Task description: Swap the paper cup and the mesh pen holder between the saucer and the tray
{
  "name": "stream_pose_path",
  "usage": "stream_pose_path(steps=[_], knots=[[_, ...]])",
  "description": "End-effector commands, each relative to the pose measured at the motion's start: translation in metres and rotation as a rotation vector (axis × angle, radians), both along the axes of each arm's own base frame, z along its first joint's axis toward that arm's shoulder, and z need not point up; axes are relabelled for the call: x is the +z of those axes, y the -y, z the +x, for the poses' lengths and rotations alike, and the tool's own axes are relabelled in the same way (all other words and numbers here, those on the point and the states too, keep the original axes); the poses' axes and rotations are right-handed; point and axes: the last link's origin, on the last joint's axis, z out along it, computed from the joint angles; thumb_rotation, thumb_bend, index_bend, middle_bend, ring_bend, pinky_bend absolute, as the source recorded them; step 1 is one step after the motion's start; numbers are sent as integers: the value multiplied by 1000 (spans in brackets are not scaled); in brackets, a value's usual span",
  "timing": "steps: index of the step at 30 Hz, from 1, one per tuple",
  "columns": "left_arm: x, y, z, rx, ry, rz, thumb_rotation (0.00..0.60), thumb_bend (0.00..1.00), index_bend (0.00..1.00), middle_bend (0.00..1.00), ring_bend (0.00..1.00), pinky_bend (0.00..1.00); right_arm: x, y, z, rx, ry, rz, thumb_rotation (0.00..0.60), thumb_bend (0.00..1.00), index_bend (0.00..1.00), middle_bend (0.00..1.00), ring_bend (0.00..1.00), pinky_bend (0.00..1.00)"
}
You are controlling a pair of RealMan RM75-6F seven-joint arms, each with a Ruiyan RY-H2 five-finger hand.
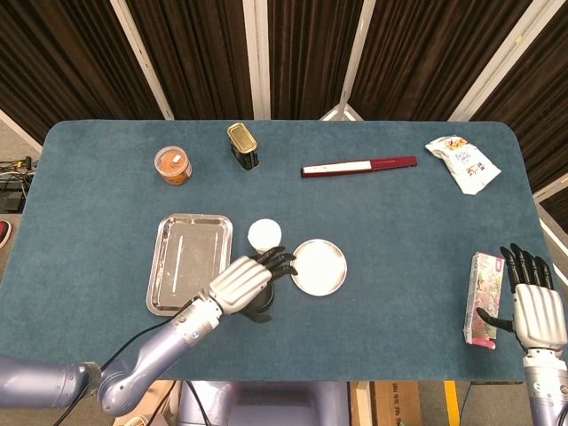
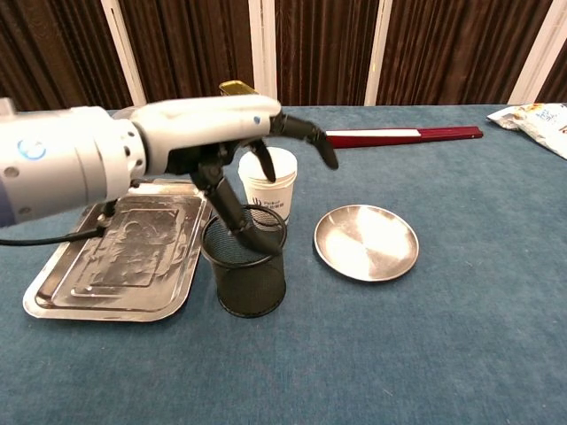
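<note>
The black mesh pen holder [image 2: 248, 279] stands upright on the table cloth between the steel tray [image 2: 124, 257] and the round saucer [image 2: 366, 241]; both are bare. Just behind it on the cloth is the white paper cup [image 2: 270, 181]. My left hand [image 2: 213, 133] hovers over the holder with fingers spread forward, its thumb reaching down to the rim. From the head view the left hand [image 1: 244, 280] hides most of the holder [image 1: 264, 309], beside the cup [image 1: 264, 233] and saucer [image 1: 319, 266]. My right hand [image 1: 530, 306] lies open near the table's front right.
An orange-lidded jar [image 1: 173, 164] and a gold tin [image 1: 242, 145] stand at the back left. A long red box [image 1: 358, 165] lies behind the saucer, a snack bag [image 1: 463, 162] at the back right. A pink pack [image 1: 484, 297] lies beside my right hand.
</note>
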Motion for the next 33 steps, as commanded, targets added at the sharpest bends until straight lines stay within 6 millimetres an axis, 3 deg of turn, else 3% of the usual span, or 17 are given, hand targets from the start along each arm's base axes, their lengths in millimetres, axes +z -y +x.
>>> stream_pose_path(steps=[1, 10, 19, 27, 33], knots=[[2, -10, 10, -18, 22, 65, 600, 0, 226, 101, 50, 249, 0, 1, -1, -3, 0, -3, 600, 0, 3, 12, 7, 0], [1, -29, 24, -15, 68, 112, 600, 0, 212, 0, 0, 0, -2, 3, -4, -16, 3, 4, 600, 0, 9, 12, 7, 0], [-7, -53, 23, 31, -24, 165, 600, 0, 196, 0, 0, 0, -5, 5, -6, -29, -6, 11, 600, 0, 13, 12, 7, 0], [-26, -76, 5, 98, -76, 185, 600, 0, 191, 0, 0, 5, -9, 6, -9, -47, -16, 21, 600, 0, 17, 12, 7, 0], [-36, -81, -4, 110, -83, 192, 600, 11, 189, 6, 0, 18, -8, 6, -9, -46, -16, 13, 600, 0, 20, 12, 6, 0]])
